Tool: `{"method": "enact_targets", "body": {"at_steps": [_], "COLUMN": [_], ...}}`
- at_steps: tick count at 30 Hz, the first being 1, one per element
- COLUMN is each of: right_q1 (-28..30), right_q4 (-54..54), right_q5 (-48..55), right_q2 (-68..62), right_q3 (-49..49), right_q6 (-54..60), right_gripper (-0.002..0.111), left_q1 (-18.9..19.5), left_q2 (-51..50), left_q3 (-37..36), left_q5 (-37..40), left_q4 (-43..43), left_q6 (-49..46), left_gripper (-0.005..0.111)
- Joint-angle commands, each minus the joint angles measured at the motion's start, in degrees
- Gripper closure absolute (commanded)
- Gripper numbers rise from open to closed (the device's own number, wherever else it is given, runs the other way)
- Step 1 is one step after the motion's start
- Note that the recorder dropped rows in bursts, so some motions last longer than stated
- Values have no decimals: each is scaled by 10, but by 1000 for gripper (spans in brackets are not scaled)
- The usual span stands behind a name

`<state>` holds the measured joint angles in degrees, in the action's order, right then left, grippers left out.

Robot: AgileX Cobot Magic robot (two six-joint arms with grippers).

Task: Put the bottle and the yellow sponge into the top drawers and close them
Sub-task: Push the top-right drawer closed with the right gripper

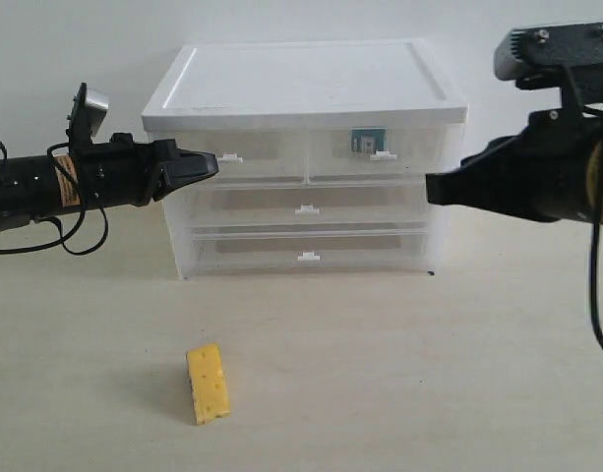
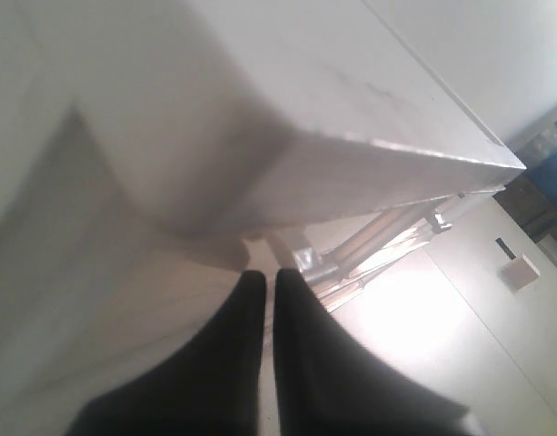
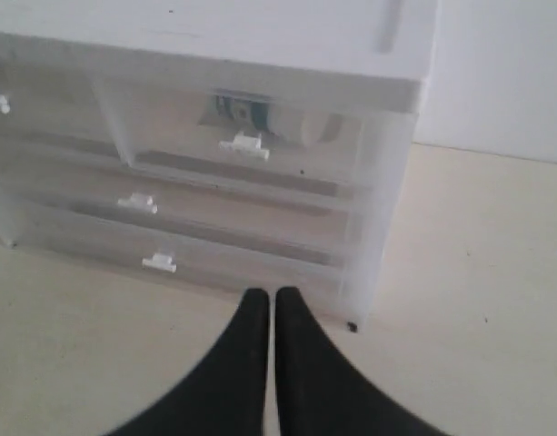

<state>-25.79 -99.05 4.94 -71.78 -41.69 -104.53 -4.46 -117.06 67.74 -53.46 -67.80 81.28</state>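
Note:
The yellow sponge [image 1: 209,383] lies on the table in front of the drawer unit [image 1: 306,98], left of centre. The bottle [image 1: 365,141] shows through the front of the top right drawer [image 1: 419,146], which looks pushed in; the right wrist view shows the bottle [image 3: 244,113] too. The top left drawer [image 1: 267,147] also looks pushed in. My left gripper [image 1: 211,165] is shut and empty, its tip just left of that drawer's white tab handle [image 1: 230,157]. My right gripper [image 1: 431,188] is shut and empty, just off the unit's right side.
Two full-width drawers [image 1: 306,221] sit below the top pair, both pushed in. The unit stands on a pale table [image 1: 429,374] against a white wall. In the right wrist view my gripper [image 3: 264,294] hangs above the table before the unit's lower corner.

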Motion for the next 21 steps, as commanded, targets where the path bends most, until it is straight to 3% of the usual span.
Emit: {"method": "enact_targets", "body": {"at_steps": [1, 9, 21], "right_q1": [0, 0, 0], "right_q4": [-5, -4, -4], "right_q5": [-2, -29, 4], "right_q2": [61, 93, 93], "right_q3": [66, 153, 129], "right_q6": [-26, -50, -60], "right_gripper": [108, 108, 108], "left_q1": [7, 13, 14], "left_q2": [-3, -3, -3], "left_q3": [9, 9, 9], "left_q5": [55, 55, 55], "left_q4": [54, 50, 50], "left_q6": [-4, -4, -4], "left_gripper": [103, 103, 103]}}
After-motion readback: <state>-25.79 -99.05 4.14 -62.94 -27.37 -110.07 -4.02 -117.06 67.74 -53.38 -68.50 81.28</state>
